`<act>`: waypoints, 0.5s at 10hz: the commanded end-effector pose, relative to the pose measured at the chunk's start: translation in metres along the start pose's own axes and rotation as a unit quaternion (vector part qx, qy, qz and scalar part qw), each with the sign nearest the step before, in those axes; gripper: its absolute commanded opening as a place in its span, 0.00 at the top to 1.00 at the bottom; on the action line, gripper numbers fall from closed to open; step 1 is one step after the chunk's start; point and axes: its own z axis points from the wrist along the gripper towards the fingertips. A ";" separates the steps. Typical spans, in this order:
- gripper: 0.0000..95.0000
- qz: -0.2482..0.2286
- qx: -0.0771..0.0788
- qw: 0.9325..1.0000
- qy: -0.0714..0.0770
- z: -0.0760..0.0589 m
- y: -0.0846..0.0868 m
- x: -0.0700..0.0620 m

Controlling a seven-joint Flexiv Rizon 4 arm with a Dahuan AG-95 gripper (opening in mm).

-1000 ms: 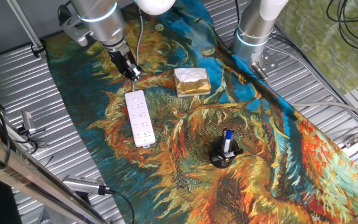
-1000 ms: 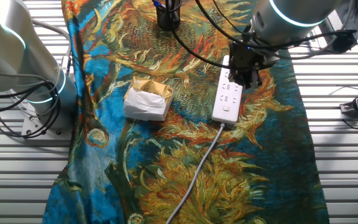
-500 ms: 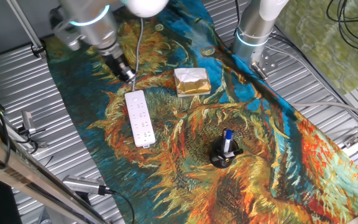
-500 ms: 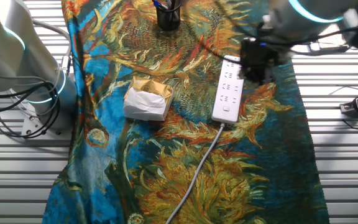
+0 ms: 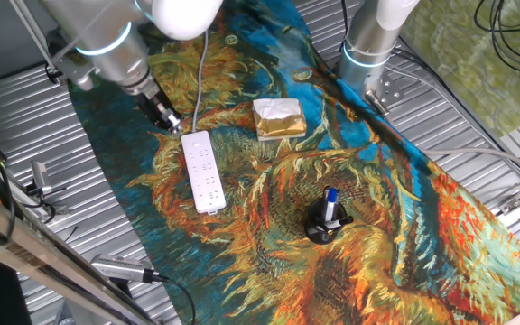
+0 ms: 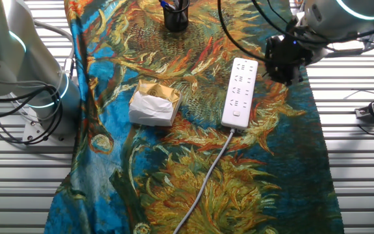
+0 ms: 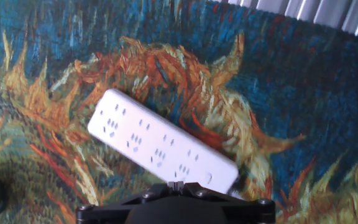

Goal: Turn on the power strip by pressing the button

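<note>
My claw (image 5: 171, 123) hangs off the cable end of the power strip (image 5: 202, 171), just beside it, w/ clear air between us, nothing touched. In the hand view only the black base of my claw (image 7: 176, 185) shows at the bottom edge; tips seem pressed together there, but can't tell for sure. Nothing held.

Power strip lies flat on the sunflower cloth (image 5: 269, 181), mid-table, nearer the ribbed metal edge on my side. In the other fixed view the strip (image 6: 240, 91) runs lengthwise, grey cable (image 6: 203, 182) trailing off its end across the cloth twd the table's near edge. My claw (image 6: 284, 60) sits beside the strip's far half, over the cloth's border. In the hand view the strip (image 7: 160, 146) lies diagonal, round button (image 7: 207, 178) near its lower end, close above my claw base.

Gold foil block (image 5: 278, 118) sits apart from the strip, twd the second arm's base (image 5: 368, 50). Black pen cup (image 5: 325, 222) stands further down the cloth, well apart.
</note>
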 end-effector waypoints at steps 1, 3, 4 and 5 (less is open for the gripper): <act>1.00 0.001 -0.006 1.000 0.021 0.007 -0.001 -0.005; 1.00 -0.010 -0.013 0.999 0.029 0.023 -0.008 -0.010; 1.00 -0.020 -0.018 0.999 0.035 0.033 -0.012 -0.012; 1.00 -0.022 -0.020 0.999 0.039 0.038 -0.013 -0.013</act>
